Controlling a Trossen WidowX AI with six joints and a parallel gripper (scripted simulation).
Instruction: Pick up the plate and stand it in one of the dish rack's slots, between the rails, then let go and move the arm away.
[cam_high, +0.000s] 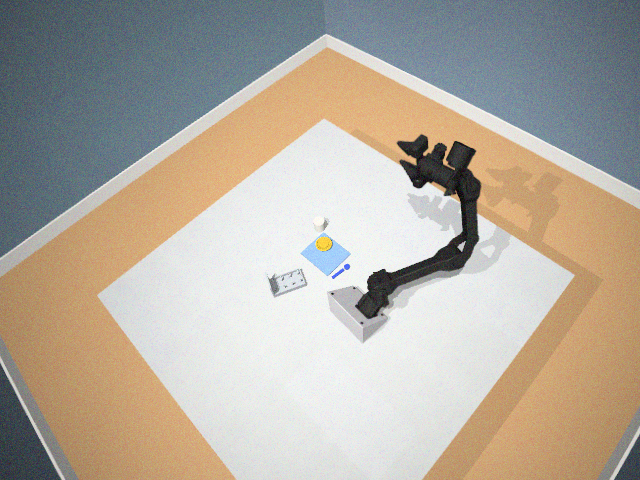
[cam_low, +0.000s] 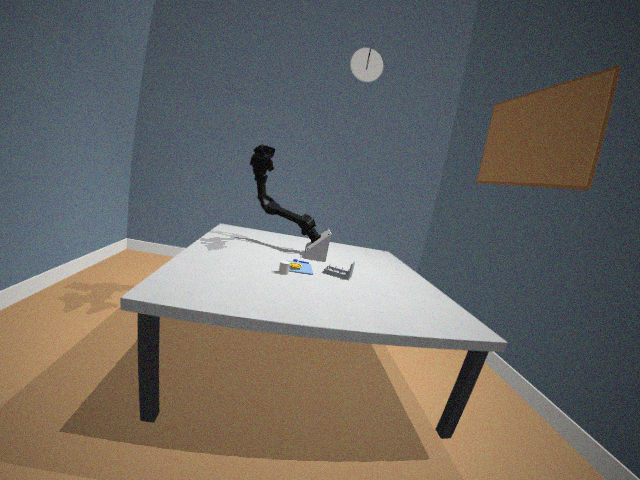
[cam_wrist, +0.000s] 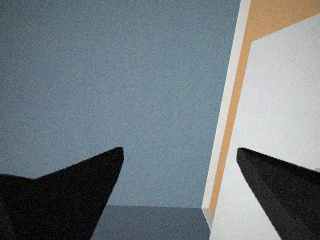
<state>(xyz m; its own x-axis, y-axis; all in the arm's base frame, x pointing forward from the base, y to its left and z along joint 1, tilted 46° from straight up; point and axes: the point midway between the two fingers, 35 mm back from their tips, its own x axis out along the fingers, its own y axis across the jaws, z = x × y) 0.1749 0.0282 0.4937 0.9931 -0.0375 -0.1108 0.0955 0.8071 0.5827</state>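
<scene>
Currently, the gripper (cam_high: 399, 153) (cam_low: 263, 148) (cam_wrist: 178, 153) is raised well above the table (cam_high: 206, 289) (cam_low: 310, 304), its fingers spread wide with nothing between them. In the top view, working left to right, the dish rack (cam_high: 290, 290) (cam_low: 337, 275) comes first, below the fingers and farthest to their left. Next, the yellow plate (cam_high: 324, 243) (cam_low: 295, 266) lies flat on a blue mat (cam_high: 327, 265) (cam_low: 306, 270), also below and left of the fingertips, well apart from them. The plate is presumably light and stiff; its surface may be slippery, and its fragility cannot be determined. Take hold at the rim, one finger on each face if access permits, leaving the opposite edge free to enter a slot. Its flat pose offers little edge to grip, so a tilt or turn will probably be required before insertion between the rails. A white cup (cam_high: 319, 223) (cam_low: 283, 267) stands just beside the mat, on the plate's side nearer the fingers' level in that view; allow clearance for an opening finger. Farther right, but still left of the fingers, a blue spoon-like utensil (cam_high: 339, 271) (cam_low: 301, 261) lies beside the mat, toward the arm's base (cam_high: 347, 311) (cam_low: 319, 249). Keep a low approach clear of both objects. The upright end of the rack could obstruct a low entry.
</scene>
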